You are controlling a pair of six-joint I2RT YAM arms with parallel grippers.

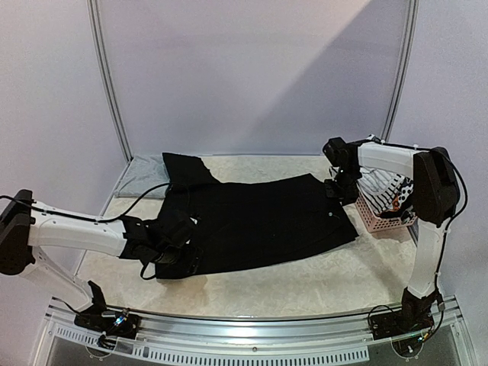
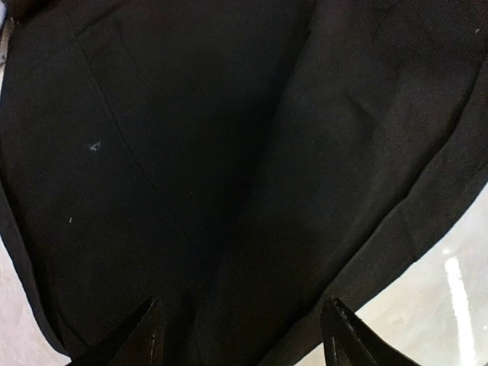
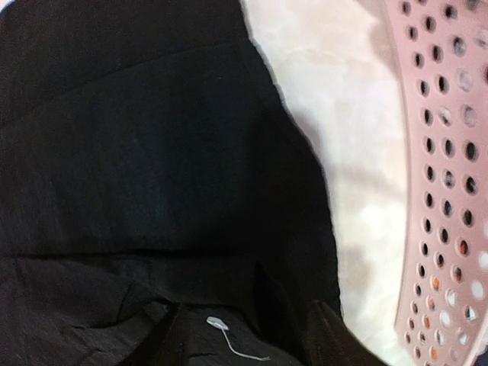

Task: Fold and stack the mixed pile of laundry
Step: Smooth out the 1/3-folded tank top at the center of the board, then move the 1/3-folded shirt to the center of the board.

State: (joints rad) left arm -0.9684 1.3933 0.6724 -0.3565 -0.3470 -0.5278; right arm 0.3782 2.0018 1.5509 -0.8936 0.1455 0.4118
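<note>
Left hand (image 2: pixel 242 322): spread low over black trousers' (image 1: pixel 259 217) near edge, so I can pinch a fold.
Right hand (image 3: pixel 248 320): spread at trousers' corner beside basket (image 1: pixel 372 216), cloth lying flat.

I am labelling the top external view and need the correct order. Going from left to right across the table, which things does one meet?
light grey garment → black trousers → pink basket

- A pink perforated basket (image 1: pixel 375 219) stands at the table's right edge
- The table (image 1: pixel 305 280) has a pale marbled top
- Two grey poles (image 1: pixel 107 76) rise behind it
</note>
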